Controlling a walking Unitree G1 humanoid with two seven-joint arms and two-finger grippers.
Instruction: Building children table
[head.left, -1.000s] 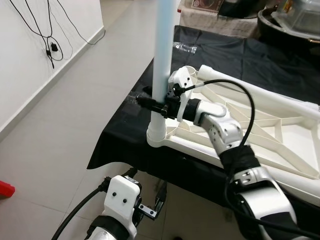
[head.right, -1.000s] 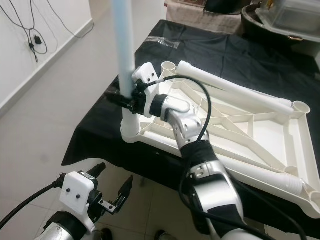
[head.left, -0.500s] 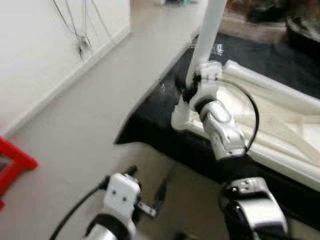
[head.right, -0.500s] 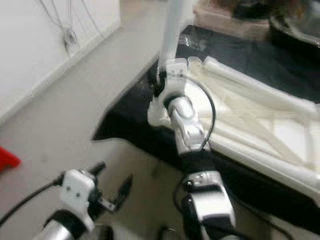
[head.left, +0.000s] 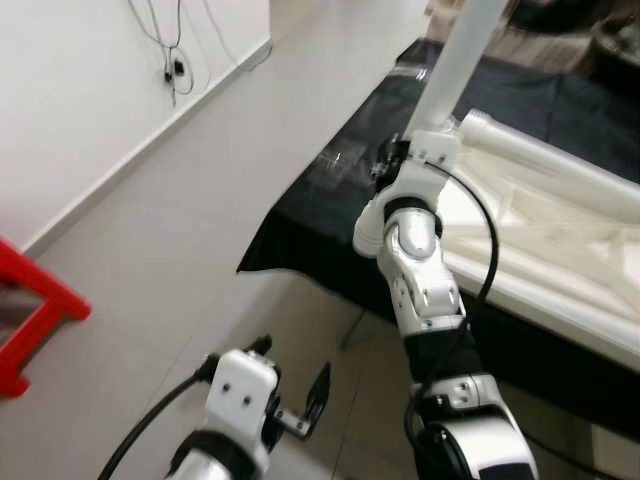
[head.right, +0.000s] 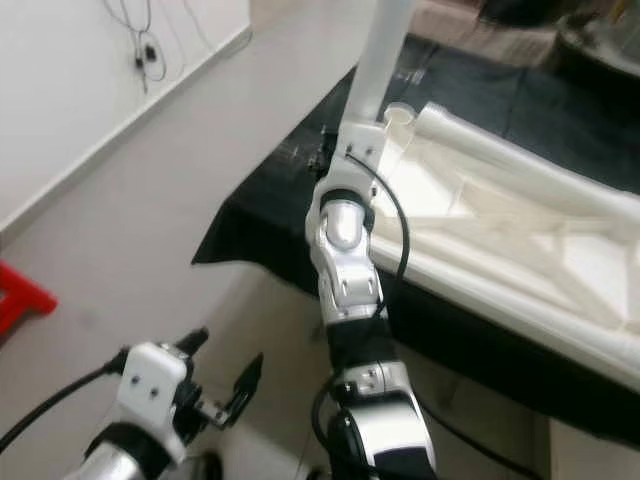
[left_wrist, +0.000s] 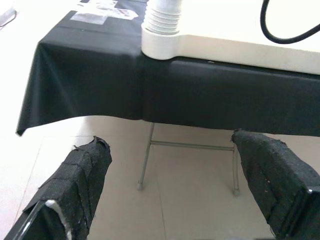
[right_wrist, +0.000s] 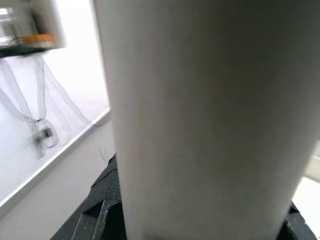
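While the right gripper (head.left: 392, 165) clamps the white leg (head.left: 458, 62), it stands in the frame's corner socket (left_wrist: 160, 44).
Light, stiff, smooth plastic: grip low near the socket; left gripper (left_wrist: 175, 190) hangs open, idle.

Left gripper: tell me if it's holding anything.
No, the left gripper hangs open over the floor, nothing between its fingers.

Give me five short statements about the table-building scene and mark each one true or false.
1. The right hand is up at the white leg. True.
2. The leg lies flat on the floor. False: it rises from a corner socket of the white tabletop.
3. The left hand is open. True.
4. The cloth under the tabletop is red. False: it is black.
5. The left hand holds a leg. False: it holds nothing, low over the floor.
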